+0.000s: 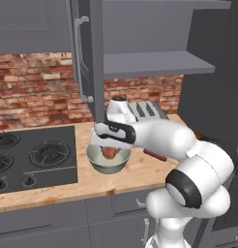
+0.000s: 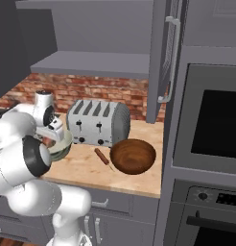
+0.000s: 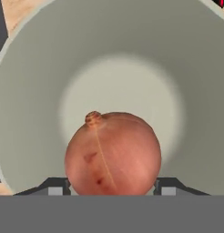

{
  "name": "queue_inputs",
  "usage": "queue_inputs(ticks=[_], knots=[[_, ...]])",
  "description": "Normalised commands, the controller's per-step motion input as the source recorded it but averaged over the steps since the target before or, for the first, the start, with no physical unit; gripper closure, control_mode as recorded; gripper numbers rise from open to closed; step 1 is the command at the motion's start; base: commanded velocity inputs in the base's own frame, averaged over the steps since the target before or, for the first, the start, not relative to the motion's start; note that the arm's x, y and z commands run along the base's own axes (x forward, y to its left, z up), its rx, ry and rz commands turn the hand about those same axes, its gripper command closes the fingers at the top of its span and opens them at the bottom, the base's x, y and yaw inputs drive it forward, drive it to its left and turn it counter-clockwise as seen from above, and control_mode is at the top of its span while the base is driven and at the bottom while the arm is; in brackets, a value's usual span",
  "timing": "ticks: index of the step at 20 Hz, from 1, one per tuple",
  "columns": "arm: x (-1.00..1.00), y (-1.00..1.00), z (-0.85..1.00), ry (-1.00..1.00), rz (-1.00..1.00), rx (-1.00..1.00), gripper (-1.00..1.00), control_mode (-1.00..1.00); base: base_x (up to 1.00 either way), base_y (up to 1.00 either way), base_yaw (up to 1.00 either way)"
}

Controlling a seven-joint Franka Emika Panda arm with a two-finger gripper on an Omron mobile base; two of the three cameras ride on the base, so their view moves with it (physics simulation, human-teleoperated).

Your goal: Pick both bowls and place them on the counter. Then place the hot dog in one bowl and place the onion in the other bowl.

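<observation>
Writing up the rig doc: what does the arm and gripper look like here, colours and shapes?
The arm is glossy white, built of rounded, bulbous link shells, with dark black rings at the joints. The hand is white too, with a black band across its body in the left base view. The gripper ends in two small dark finger tips with pale grey pads. No cables can be made out.

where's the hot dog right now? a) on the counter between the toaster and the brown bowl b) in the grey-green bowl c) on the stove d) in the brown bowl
a: the hot dog lies on the bare counter, in front of the toaster and just left of the brown bowl, not inside either bowl.
</observation>
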Motion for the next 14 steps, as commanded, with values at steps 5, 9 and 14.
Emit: queue_inputs(ticks=[5, 9, 14], knots=[[0.13, 0.0, -0.26, 0.03, 0.01, 0.0, 1.0, -1.0, 0.0, 0.0, 0.0], [0.19, 0.07, -0.2, 0.02, 0.01, 0.0, 1.0, -1.0, 0.0, 0.0, 0.0], [0.13, 0.1, -0.16, 0.01, 0.01, 0.0, 1.0, -1.0, 0.0, 0.0, 0.0]])
